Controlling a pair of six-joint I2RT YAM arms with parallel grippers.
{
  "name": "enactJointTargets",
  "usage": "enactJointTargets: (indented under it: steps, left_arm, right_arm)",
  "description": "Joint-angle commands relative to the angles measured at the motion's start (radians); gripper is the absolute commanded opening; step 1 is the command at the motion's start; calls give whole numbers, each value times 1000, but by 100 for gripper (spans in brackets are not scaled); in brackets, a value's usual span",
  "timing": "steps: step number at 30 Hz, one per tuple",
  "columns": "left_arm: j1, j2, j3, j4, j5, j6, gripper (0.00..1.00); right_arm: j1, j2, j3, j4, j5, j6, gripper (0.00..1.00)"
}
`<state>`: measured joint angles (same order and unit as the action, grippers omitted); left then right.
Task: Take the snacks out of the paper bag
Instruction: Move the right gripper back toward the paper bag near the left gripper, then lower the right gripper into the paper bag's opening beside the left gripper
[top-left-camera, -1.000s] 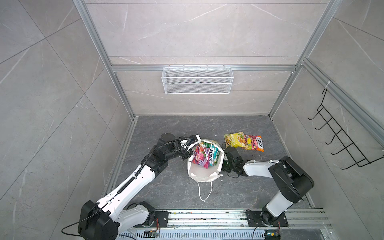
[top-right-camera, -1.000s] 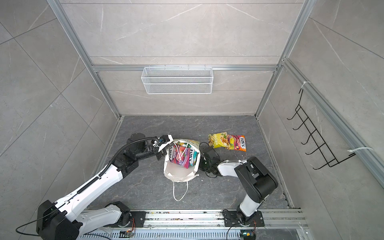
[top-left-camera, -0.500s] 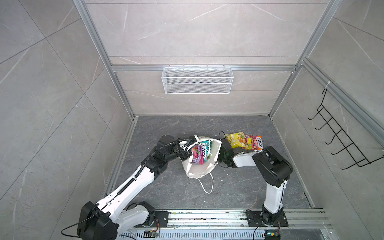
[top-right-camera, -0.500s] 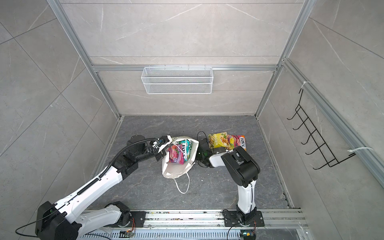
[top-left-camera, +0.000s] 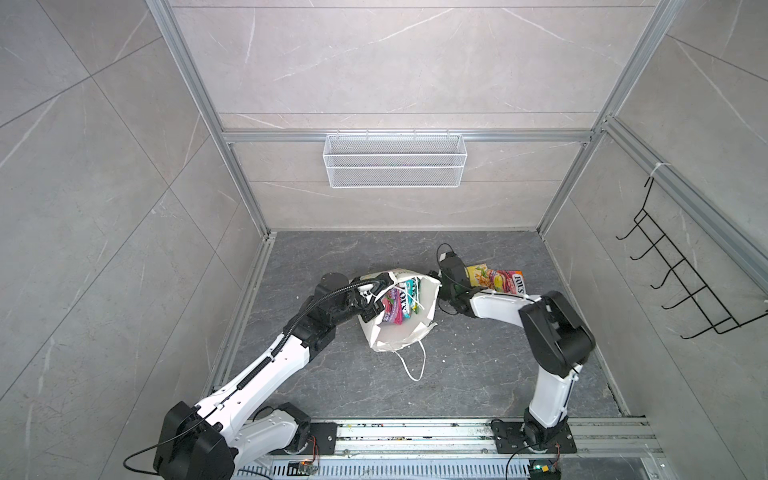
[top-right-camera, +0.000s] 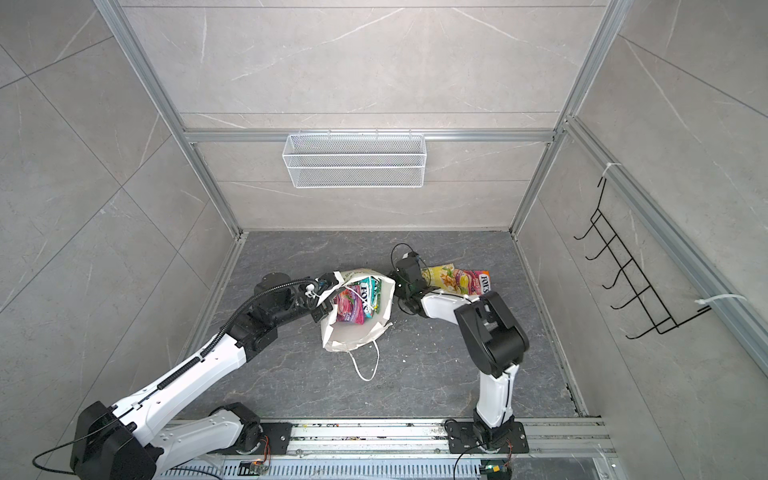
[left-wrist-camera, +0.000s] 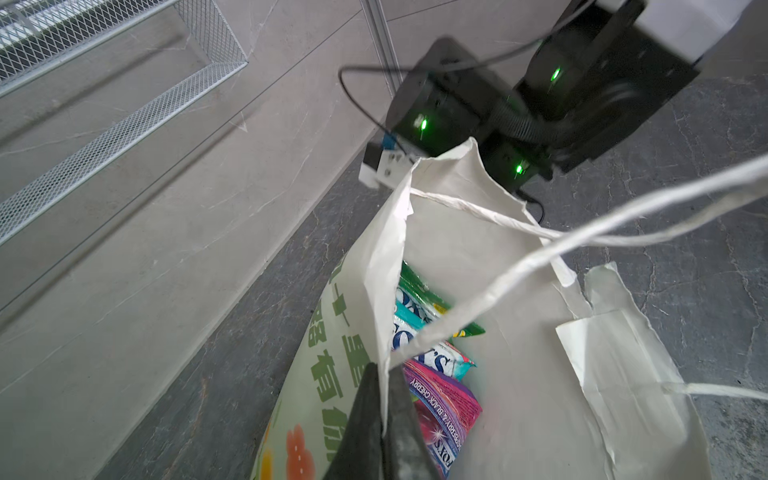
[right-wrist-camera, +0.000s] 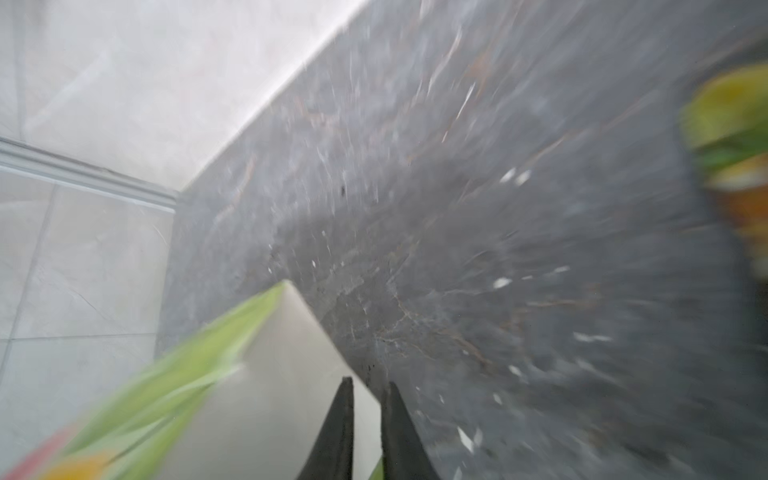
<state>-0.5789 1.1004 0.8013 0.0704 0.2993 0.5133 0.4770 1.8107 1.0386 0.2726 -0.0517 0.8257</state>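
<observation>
Paper bag (top-left-camera: 392, 343): nine-o'clock rim clamped by left gripper (left-wrist-camera: 384, 368); right gripper (right-wrist-camera: 368, 384), barely parted, hold unclear, is best widened for snacks (top-left-camera: 399, 303).

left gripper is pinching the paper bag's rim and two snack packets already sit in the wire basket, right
Wrong place. The left gripper does pinch the paper bag rim, but the yellow packet and orange-pink packet lie on the floor beside the bag, not in the wire basket; both top views show it.

Top views high, looking down, wrist views close beside paper bag (top-left-camera: 392, 334)
</observation>
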Motion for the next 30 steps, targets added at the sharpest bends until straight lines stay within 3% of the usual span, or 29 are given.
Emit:
enactJointTargets:
  steps: [1, 8, 15, 19, 25, 30]
  left_arm:
    - [-10, -45, -23, 99, 55, -14, 0]
    - [-12, -84, -107, 168, 74, -63, 0]
    - [-12, -70, -105, 169, 76, -72, 0]
    - [-12, -73, -104, 161, 72, -75, 0]
    - [-12, -76, -101, 150, 70, -78, 0]
    - [-12, -65, -98, 156, 71, -94, 0]
  right_arm:
    - [-13, -168, -74, -130, 56, -89, 23]
    - [10, -467, -206, -185, 7, -247, 24]
    - [73, -672, -240, -263, -59, -374, 25]
    - [141, -723, -250, -261, -81, -441, 25]
    - [241, -741, -279, -199, -83, -444, 25]
    - [384, -735, -341, -72, 35, -463, 17]
